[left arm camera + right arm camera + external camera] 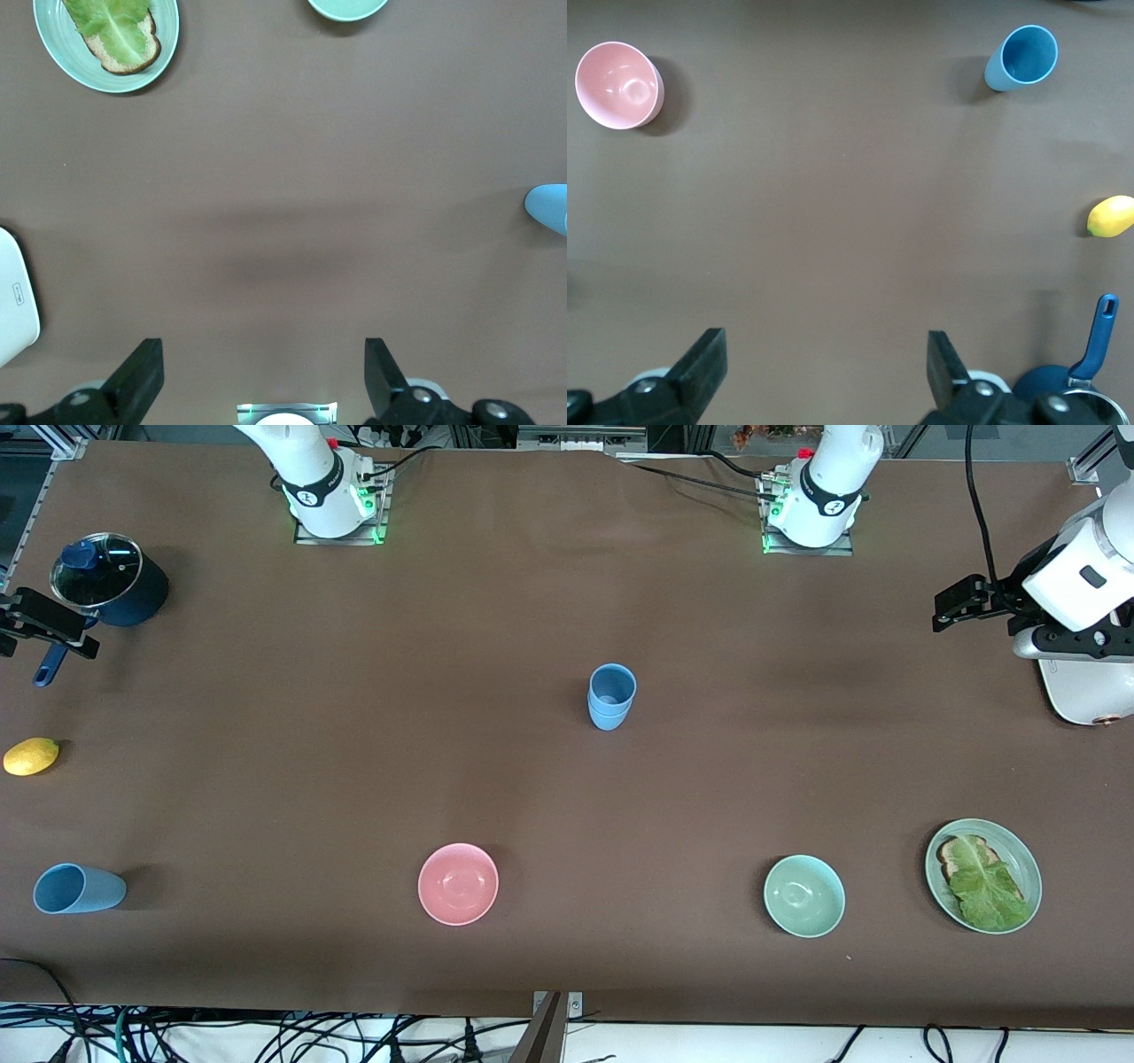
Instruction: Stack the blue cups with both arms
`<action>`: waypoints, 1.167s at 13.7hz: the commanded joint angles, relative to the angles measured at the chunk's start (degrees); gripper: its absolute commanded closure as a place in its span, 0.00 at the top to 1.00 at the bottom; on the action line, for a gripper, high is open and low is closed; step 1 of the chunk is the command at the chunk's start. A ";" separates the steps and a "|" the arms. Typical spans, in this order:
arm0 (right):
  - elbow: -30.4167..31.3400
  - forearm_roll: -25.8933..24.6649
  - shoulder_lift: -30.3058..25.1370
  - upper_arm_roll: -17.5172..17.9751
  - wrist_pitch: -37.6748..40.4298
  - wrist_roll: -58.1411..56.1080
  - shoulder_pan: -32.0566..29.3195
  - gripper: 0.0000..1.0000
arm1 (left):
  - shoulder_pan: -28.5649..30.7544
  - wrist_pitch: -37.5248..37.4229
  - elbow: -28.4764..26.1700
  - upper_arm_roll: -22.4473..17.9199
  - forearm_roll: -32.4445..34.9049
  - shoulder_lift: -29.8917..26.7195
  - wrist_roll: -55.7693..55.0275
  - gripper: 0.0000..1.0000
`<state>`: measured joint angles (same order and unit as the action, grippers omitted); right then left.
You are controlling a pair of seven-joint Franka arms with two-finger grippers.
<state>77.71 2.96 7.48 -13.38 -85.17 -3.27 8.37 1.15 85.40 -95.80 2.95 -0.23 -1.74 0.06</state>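
Two blue cups [611,698] stand nested in a stack at the middle of the table; their edge shows in the left wrist view [549,206]. A third blue cup [78,888] sits alone at the right arm's end, nearer the front camera; it also shows in the right wrist view [1021,57]. My left gripper [955,607] hangs open and empty over the left arm's end of the table [264,354]. My right gripper [44,633] hangs open and empty beside the saucepan [824,345]. Both are well away from the cups.
A dark-blue lidded saucepan [111,580] and a lemon [31,756] lie at the right arm's end. A pink bowl [458,883], a mint bowl [804,895] and a plate with lettuce toast [983,875] sit nearer the front camera. A white appliance [1085,691] stands under the left arm.
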 commanded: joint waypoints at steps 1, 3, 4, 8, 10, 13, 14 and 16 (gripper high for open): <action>0.25 -0.23 -0.36 0.72 -0.35 -1.12 -0.81 1.00 | 0.35 -0.76 0.61 0.39 -0.21 0.16 0.73 1.00; 0.25 -0.14 -0.63 0.64 -0.52 -1.03 -0.90 1.00 | 0.35 -0.76 0.61 0.39 -0.21 0.16 0.73 1.00; 0.25 -0.14 -0.98 0.72 -0.52 -0.95 -0.90 1.00 | 0.35 -0.76 0.70 0.39 -0.21 0.16 0.65 1.00; 0.25 -0.41 -1.24 1.95 -0.17 -1.03 -2.48 1.00 | 0.17 -0.76 0.79 0.39 -0.21 0.25 0.12 1.00; 0.25 -0.49 -1.24 2.13 -0.35 -1.03 -2.83 1.00 | 0.17 -0.76 0.79 0.39 -0.21 0.25 0.12 1.00; 0.34 -0.41 -1.24 2.66 -0.35 -1.03 -3.18 1.00 | 0.17 -0.76 0.79 0.39 -0.21 0.25 0.12 1.00; 0.34 -0.41 -1.24 2.66 -0.35 -1.03 -3.27 1.00 | 0.17 -0.76 0.79 0.39 -0.21 0.25 0.12 1.00; 0.34 -0.49 -1.24 2.75 -0.35 -1.03 -3.27 1.00 | 0.17 -0.76 0.79 0.39 -0.21 0.25 0.12 1.00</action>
<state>77.67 2.96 7.01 -12.06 -85.37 -3.38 6.54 1.15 85.40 -95.80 3.06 -0.23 -1.74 0.05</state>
